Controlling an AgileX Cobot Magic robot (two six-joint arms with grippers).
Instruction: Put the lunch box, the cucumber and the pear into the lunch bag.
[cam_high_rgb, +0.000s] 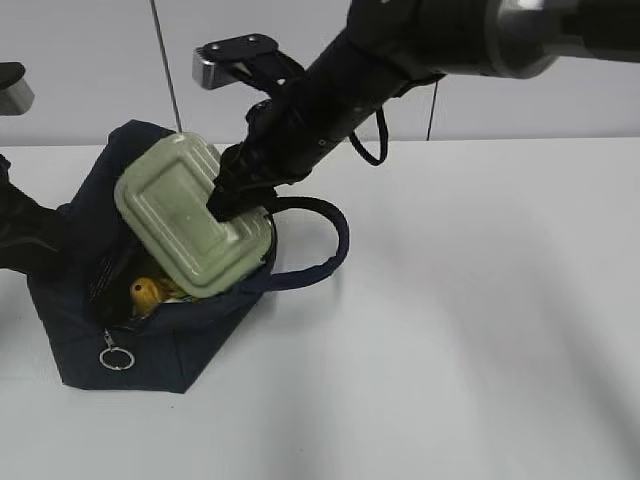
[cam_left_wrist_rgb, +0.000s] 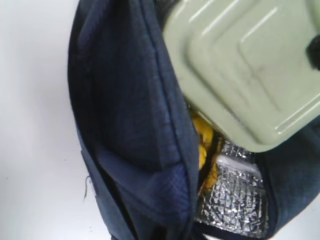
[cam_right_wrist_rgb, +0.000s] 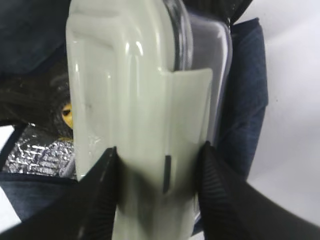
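Sage-lidded lunch box (cam_high_rgb: 192, 218), clamped by the right gripper (cam_right_wrist_rgb: 156, 192), hangs tilted over the bag (cam_high_rgb: 150, 340) mouth at frame left. It could snag the rim or crush the pear (cam_high_rgb: 146, 292) inside. Left gripper's state: cannot tell.

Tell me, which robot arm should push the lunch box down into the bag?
The right one. Its gripper already clamps the lunch box, tilted over the lunch bag opening, above the pear. The left arm sits at the bag's side.

lunch box (cam_high_rgb: 190, 215): 1 | pear (cam_high_rgb: 146, 292): 1 | lunch bag (cam_high_rgb: 150, 350): 1 | zipper ring (cam_high_rgb: 117, 358): 1
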